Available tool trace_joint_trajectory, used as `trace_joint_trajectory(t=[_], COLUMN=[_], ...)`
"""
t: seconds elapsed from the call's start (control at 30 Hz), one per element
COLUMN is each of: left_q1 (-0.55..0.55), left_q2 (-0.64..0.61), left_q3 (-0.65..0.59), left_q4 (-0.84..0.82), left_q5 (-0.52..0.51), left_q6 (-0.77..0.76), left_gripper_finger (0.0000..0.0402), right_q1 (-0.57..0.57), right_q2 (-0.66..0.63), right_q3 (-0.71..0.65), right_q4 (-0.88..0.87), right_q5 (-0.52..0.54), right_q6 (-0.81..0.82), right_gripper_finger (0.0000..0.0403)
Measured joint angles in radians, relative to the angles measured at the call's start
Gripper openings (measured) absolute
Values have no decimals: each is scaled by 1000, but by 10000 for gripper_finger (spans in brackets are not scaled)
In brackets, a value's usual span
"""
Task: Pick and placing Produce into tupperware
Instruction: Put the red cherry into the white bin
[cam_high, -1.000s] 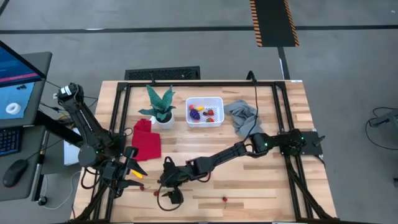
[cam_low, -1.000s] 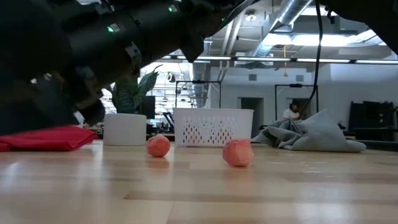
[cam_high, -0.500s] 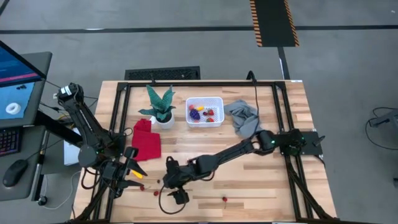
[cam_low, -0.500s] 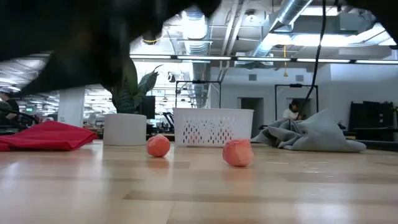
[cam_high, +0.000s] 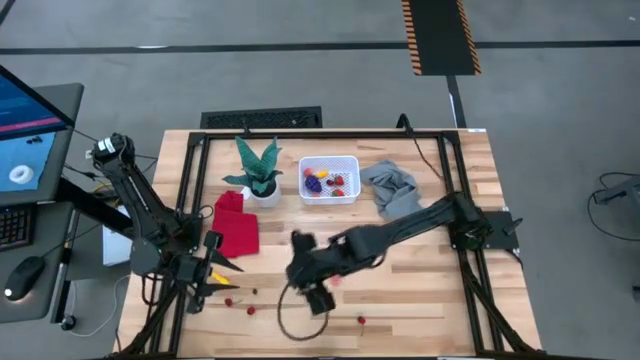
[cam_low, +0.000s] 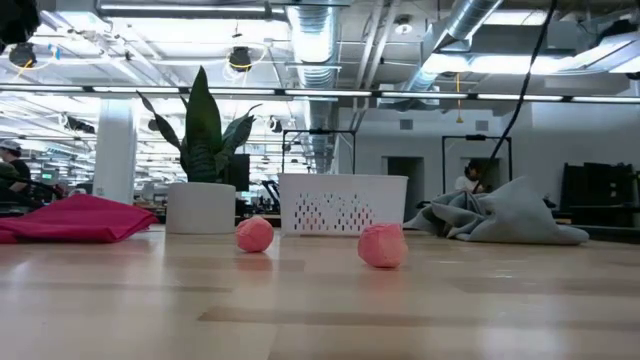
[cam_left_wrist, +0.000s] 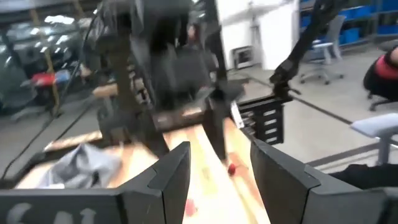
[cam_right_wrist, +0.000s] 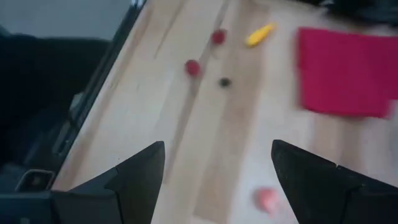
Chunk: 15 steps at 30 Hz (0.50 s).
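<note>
Reaching across the pale wooden desk (cam_high: 420, 290), the right arm's dark two-finger gripper (cam_high: 318, 298) hangs in front of the small white rectangular plastic bin (cam_high: 329, 180), well apart from it, its fingers (cam_right_wrist: 138, 175) spread wide with nothing between them. That bin, the landmark here, holds a few tiny toy pieces of produce (cam_high: 322, 182), purple, yellow and red. Just beside the bin on the left stands a green potted plant in a round white pot (cam_high: 260, 172); on the right lies a crumpled grey cloth (cam_high: 390, 190). A folded red cloth (cam_high: 235, 225) lies beyond the plant, farther from the bin. The left gripper (cam_high: 212, 280) waits near the desk's front left corner, far from the bin, fingers (cam_left_wrist: 166, 177) apart and empty. Small red pieces (cam_high: 250, 309) and a yellow piece (cam_right_wrist: 259, 35) lie near it, and one red piece (cam_high: 361, 320) sits by the front edge. Two pink balls (cam_low: 383, 245) rest in front of the bin.
</note>
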Motion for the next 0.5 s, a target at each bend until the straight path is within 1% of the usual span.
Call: trace_joint_trajectory(t=[0.1, 0.17, 0.27, 0.33, 0.4, 0.5], left_q1=[0, 0, 5, 12, 21, 36], left_q2=[0, 0, 0, 0, 0, 24], left_q3=[0, 0, 0, 0, 0, 0], left_q4=[-53, -92, -174, -249, -355, -490], left_q5=[-41, -78, -76, -69, -58, -8], left_q6=[-103, -229, -433, -601, -809, -1071], left_gripper_finger=[160, 160, 160, 160, 160, 160], right_q1=[3, 11, 30, 43, 52, 67], right_q2=[-108, -175, -253, -291, -328, -367], right_q3=[0, 2, 2, 2, 2, 2], right_q4=[-65, -81, -95, -92, -97, -105], right_q5=[20, 26, 54, 77, 99, 133], right_q6=[28, 48, 65, 67, 68, 80], right_gripper_finger=[317, 317, 317, 317, 317, 317])
